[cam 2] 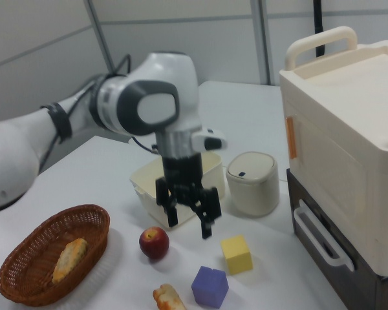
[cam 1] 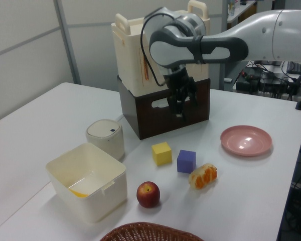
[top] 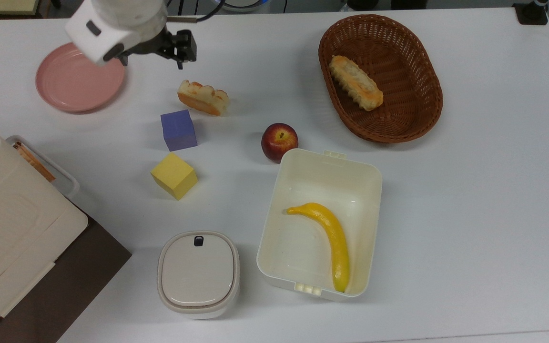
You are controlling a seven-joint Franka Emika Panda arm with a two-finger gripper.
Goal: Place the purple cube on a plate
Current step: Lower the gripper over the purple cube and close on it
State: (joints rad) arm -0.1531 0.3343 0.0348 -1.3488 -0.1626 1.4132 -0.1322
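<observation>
As the top view shows, your purple cube sits on the tabletop, well apart from the empty plate, so nothing is done yet. In the left view the gripper hangs above both. In the right view its jaws are spread and hold nothing.
</observation>
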